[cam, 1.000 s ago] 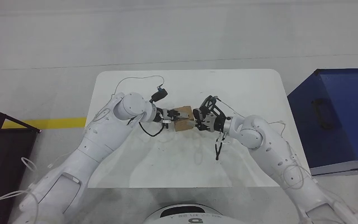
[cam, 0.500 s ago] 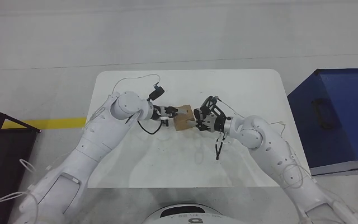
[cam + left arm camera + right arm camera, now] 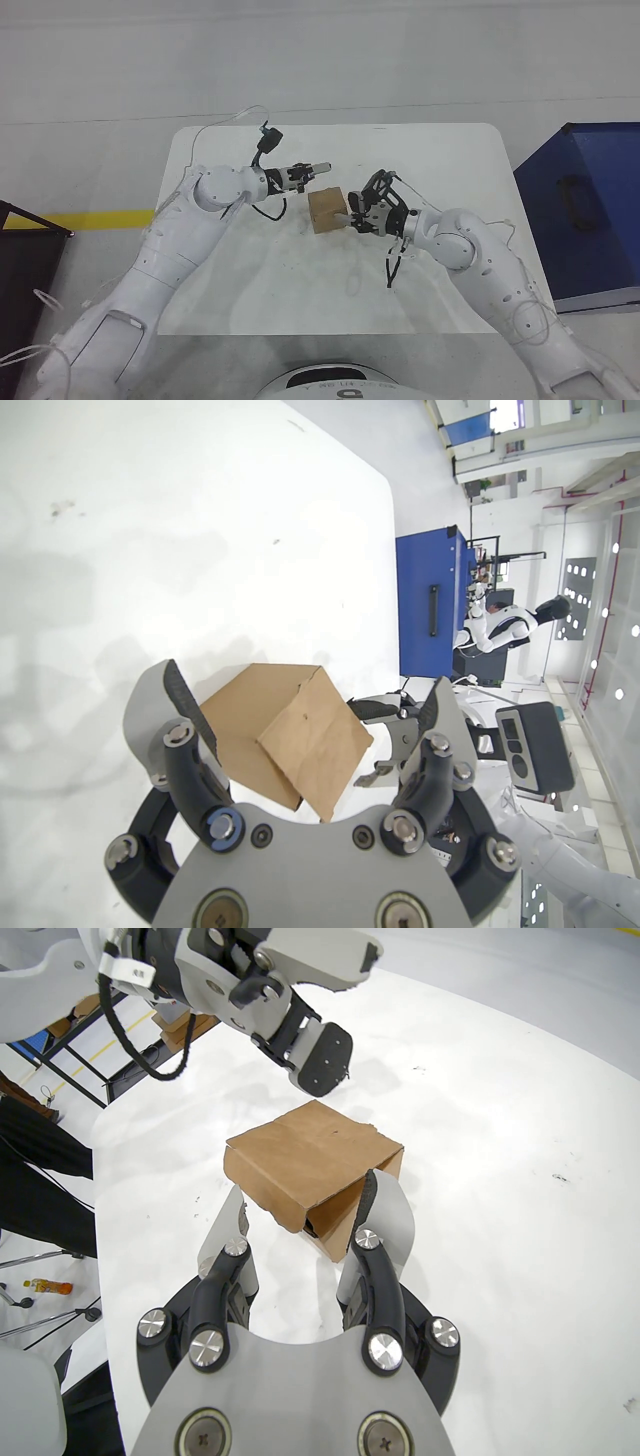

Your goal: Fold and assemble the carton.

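Observation:
A brown cardboard carton (image 3: 327,210) lies on its side near the middle of the white table (image 3: 250,290), partly folded into a box. The end facing my right gripper is open, with a flap bent over it (image 3: 280,1208). My right gripper (image 3: 352,216) (image 3: 306,1205) sits at that open end with its fingers spread, one fingertip (image 3: 371,1188) at the mouth and the other outside the wall. My left gripper (image 3: 316,171) (image 3: 306,705) hangs open above the carton's far side, touching nothing. The carton (image 3: 285,735) appears between its fingers, lower down.
A blue cabinet (image 3: 590,215) stands off the table's right edge. A black cable (image 3: 390,268) hangs under the right forearm onto the table. A black frame (image 3: 20,260) is on the floor at the left. The table's near half is bare.
My left gripper has drawn back from the carton, rising and moving toward the table's far side with its fingers open. The carton and my right gripper have hardly moved.

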